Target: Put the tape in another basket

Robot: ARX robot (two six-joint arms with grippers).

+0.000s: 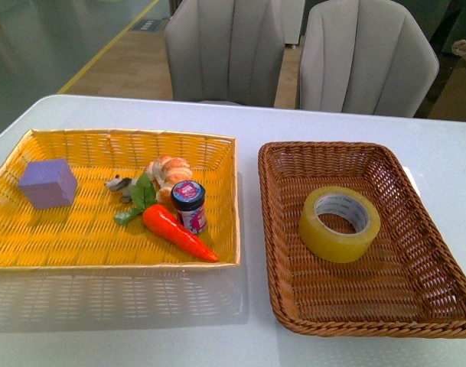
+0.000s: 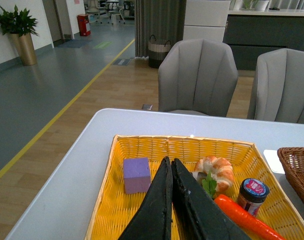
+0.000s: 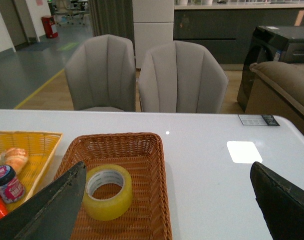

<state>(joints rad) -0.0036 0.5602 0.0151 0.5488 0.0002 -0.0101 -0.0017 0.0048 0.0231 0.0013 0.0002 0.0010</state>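
The tape (image 1: 339,223) lies flat inside the brown basket (image 1: 416,233), on its woven floor, clear of the walls. In the yellow basket (image 1: 102,245) just to its left sit a carrot (image 1: 179,233), a small jar (image 1: 190,205), a shrimp (image 1: 168,173) and a purple block (image 1: 48,183). The left gripper (image 2: 170,167) is held up level, short of the yellow basket, fingers pressed together. The right gripper (image 3: 166,175) is held up level, short of the brown basket, fingers spread wide, holding nothing. Two grey chairs (image 1: 294,53) stand behind the white table (image 1: 141,336).
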